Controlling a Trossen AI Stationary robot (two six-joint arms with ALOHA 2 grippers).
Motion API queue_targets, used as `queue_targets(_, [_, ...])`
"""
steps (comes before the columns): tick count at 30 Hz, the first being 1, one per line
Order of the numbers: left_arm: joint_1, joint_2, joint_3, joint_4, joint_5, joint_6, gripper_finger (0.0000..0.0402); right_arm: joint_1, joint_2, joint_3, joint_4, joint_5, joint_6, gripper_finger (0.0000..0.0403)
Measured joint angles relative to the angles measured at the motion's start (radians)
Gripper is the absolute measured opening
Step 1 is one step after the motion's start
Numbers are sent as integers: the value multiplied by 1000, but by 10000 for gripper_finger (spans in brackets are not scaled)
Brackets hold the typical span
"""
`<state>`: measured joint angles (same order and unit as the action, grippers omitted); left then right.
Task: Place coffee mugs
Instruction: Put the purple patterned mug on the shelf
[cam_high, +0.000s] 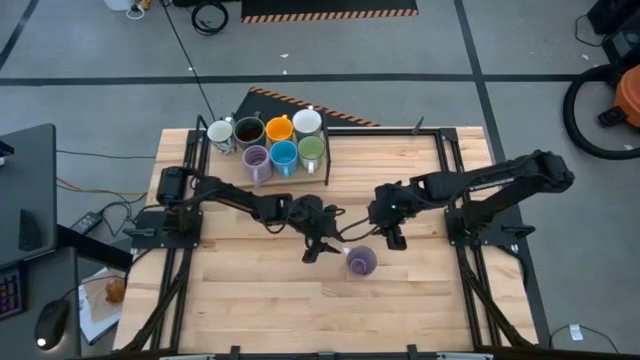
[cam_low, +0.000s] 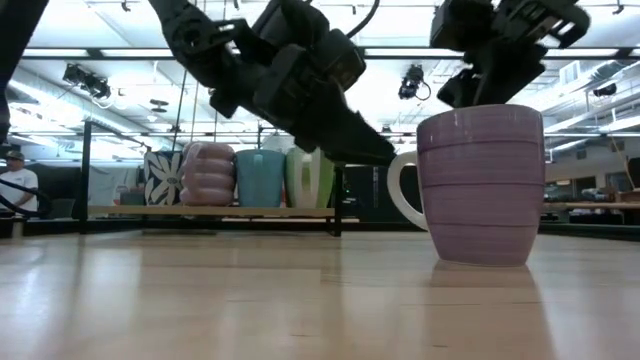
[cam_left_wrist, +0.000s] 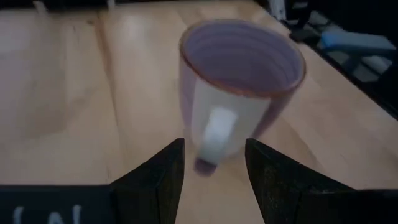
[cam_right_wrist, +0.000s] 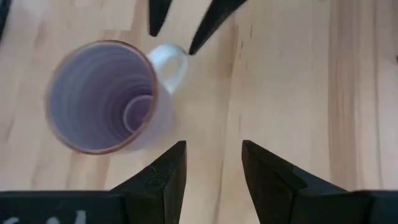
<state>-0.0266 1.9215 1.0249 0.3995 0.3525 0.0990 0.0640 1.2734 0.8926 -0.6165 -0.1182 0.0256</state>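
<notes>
Lavender mug (cam_high: 361, 262) stands upright, alone on the bench (cam_high: 250, 300), its white handle pointing at the left end effector (cam_high: 320, 248), which hangs just beside it, fingers apart. The right end effector (cam_high: 392, 238), also spread, hovers near the mug's far side.

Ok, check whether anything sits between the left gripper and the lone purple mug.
Nothing visible does. The left gripper is open, with bare table between it and the purple mug, whose white handle faces it. The right gripper hangs open beside the mug.
</notes>
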Motion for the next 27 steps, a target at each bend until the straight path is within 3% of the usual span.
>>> queue_targets(8, [25,79,-2,140,105,11,176,74,-20,-8,10,50,50,161])
queue_targets(14, [16,96,-2,179,108,-7,172,96,-16,-9,21,98,60,161])
queue_targets(27, [-34,106,0,166,30,-31,87,97,-16,-9,40,103,69,161])
